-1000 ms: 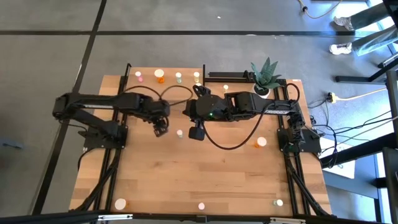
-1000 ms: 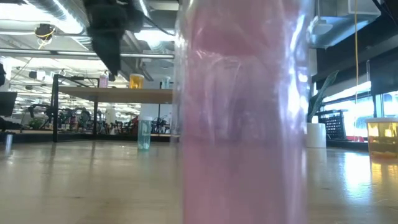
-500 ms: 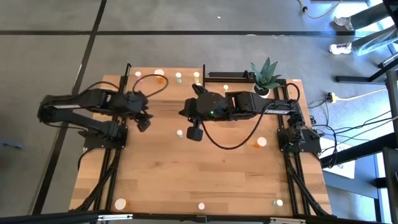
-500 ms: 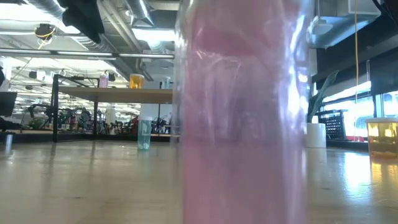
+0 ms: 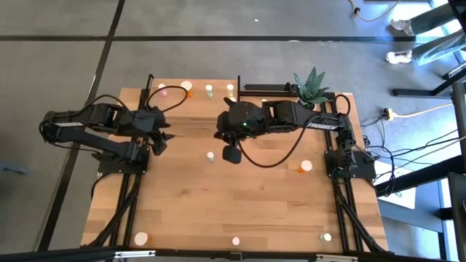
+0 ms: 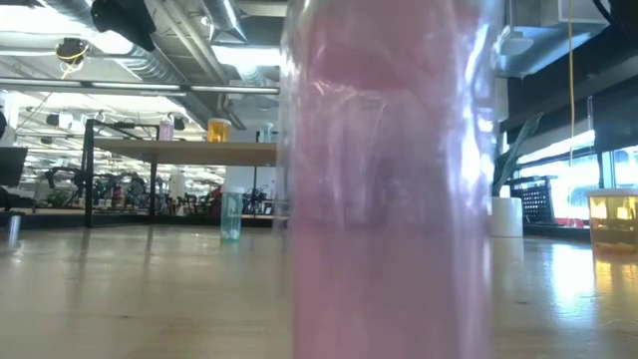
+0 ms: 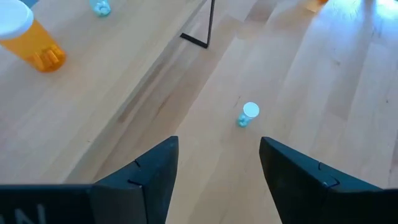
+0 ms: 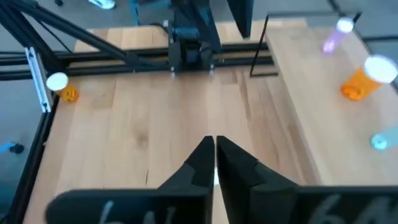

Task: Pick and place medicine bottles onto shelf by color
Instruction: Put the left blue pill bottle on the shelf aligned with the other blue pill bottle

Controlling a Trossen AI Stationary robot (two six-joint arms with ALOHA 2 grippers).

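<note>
1. Medicine bottle [image 5: 210, 155], tiny, teal-green with a white cap, upright on the tabletop [image 5: 218, 211] just beside the right gripper [image 5: 231, 154]; fingers pressed together, nothing seen between them.
2. Left gripper [image 5: 159, 140] over the table's left side, jaws spread and empty, facing that same bottle from well apart.
3. Likely between picks. Next: spread the right jaws, straddle the bottle, carry it to the green one's place on the shelf [image 5: 218, 99].
4. Counted from above: eleven bottles, with five on the shelf, one past its right post and five loose; one potted plant [image 5: 312, 86].

Light-wood table [image 5: 240, 204], translucent plastic bottle [image 6: 389, 179]
</note>
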